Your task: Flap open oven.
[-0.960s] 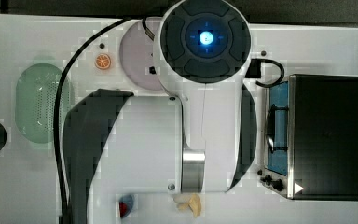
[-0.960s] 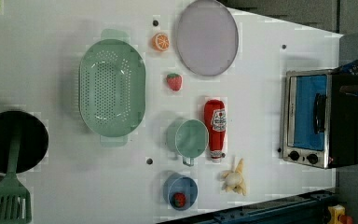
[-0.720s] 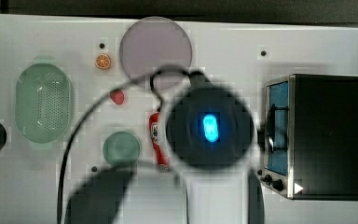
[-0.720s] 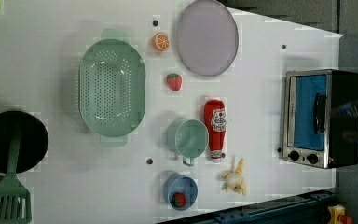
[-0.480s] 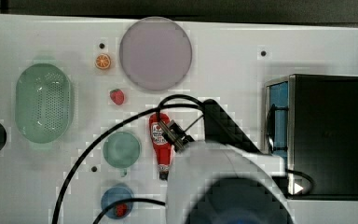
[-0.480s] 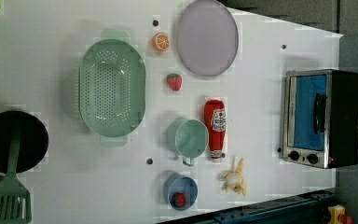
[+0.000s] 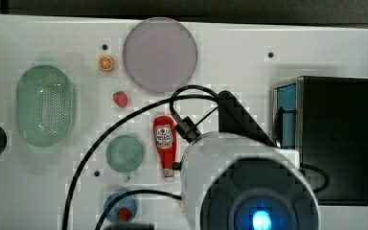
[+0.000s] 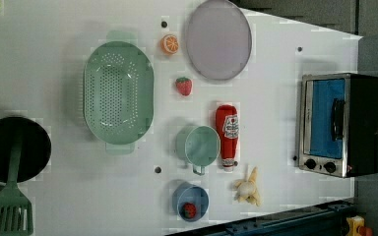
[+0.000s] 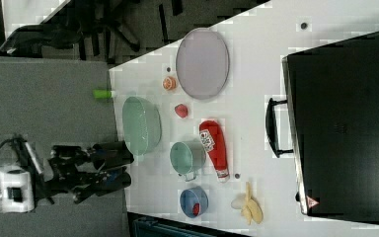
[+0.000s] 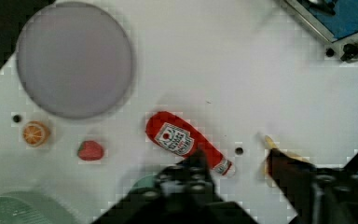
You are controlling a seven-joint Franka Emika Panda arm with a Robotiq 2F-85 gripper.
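Observation:
The oven (image 8: 342,125) stands at the left view's right, black with a silver front frame. Its blue glass door (image 8: 325,118) is shut, and the dark bar handle (image 8: 337,119) lies against it. The top view has the oven (image 7: 338,139) on its right. From the right view I see the oven's black top (image 9: 345,123) and the handle (image 9: 271,126) sticking out. My gripper (image 10: 240,168) is open and holds nothing. It hangs high over the ketchup bottle (image 10: 186,140), well away from the oven. At the right view's lower left, my gripper (image 9: 127,167) points at the table.
On the white table (image 8: 270,162) lie a grey plate (image 8: 218,39), an orange slice (image 8: 170,44), a strawberry (image 8: 183,86), a green colander (image 8: 118,93), a green cup (image 8: 202,146), a blue bowl (image 8: 191,201) and a banana (image 8: 247,187). A black pan (image 8: 12,147) and a spatula (image 8: 7,214) sit far left.
In the top view my arm has swung from the plate side down toward the lower edge. A dark arm part has left the oven's side in the left view. The oven door stays shut.

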